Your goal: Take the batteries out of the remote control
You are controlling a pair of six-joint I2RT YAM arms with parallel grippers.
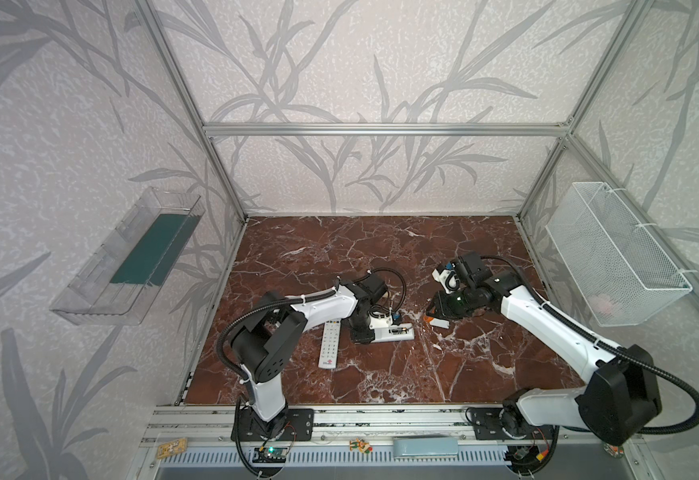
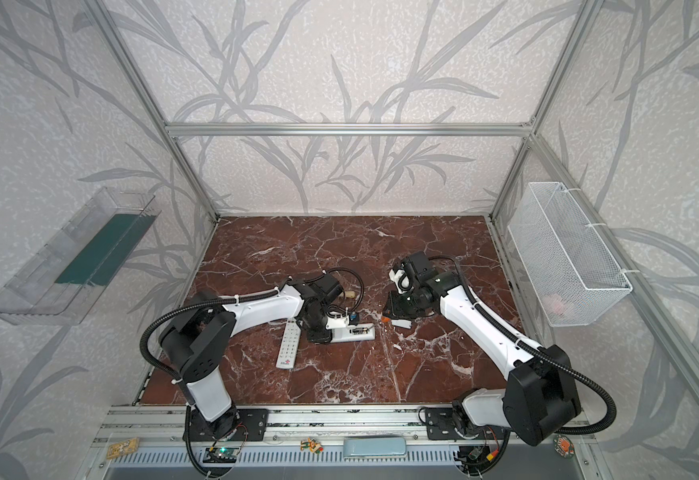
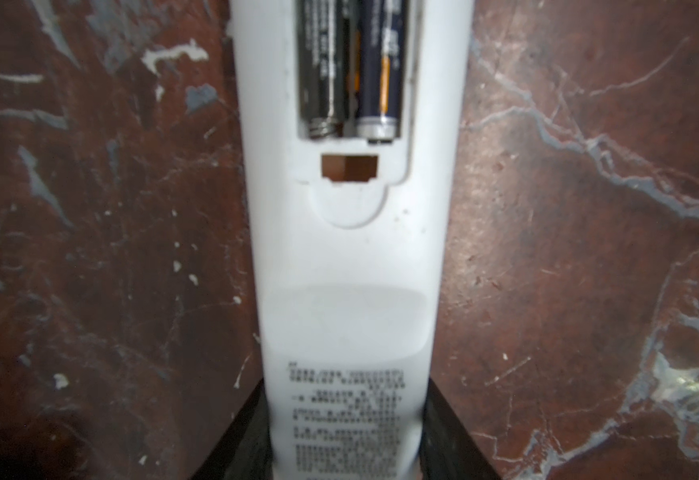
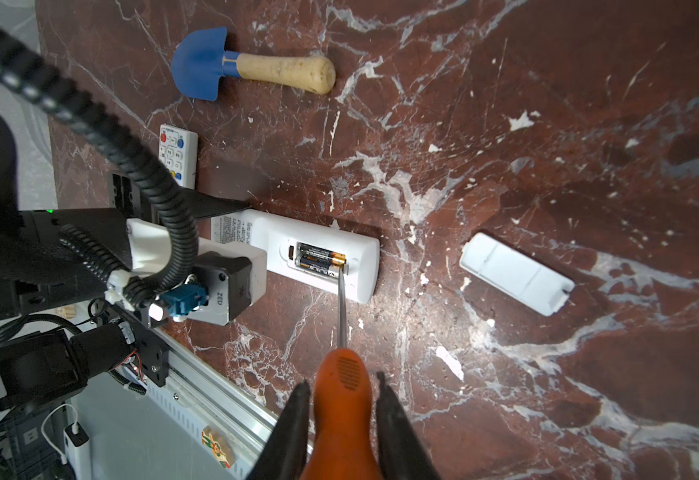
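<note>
White plastic, buttons up, a second remote (image 1: 329,345) lies at the left of the red marble counter (image 1: 381,257), untouched as far as I can see; whether it carries cells I cannot tell. Just beside it my left tool (image 3: 348,457) is clamped on the sides of the remote control (image 3: 352,270), which lies back-up on the counter with its bay uncovered. The batteries (image 4: 321,259), one black and one dark blue, sit side by side in that bay, so none is out yet. The steel tip of the screwdriver (image 4: 341,316) appears to touch the end of one cell, and my right tool (image 4: 341,382) is clenched on its orange handle. Close by that tool the battery cover (image 4: 516,274) lies loose on the counter, apart from the remote control. I judge the opening done and the prying barely begun: both cells are yet to be levered up and lifted clear.
</note>
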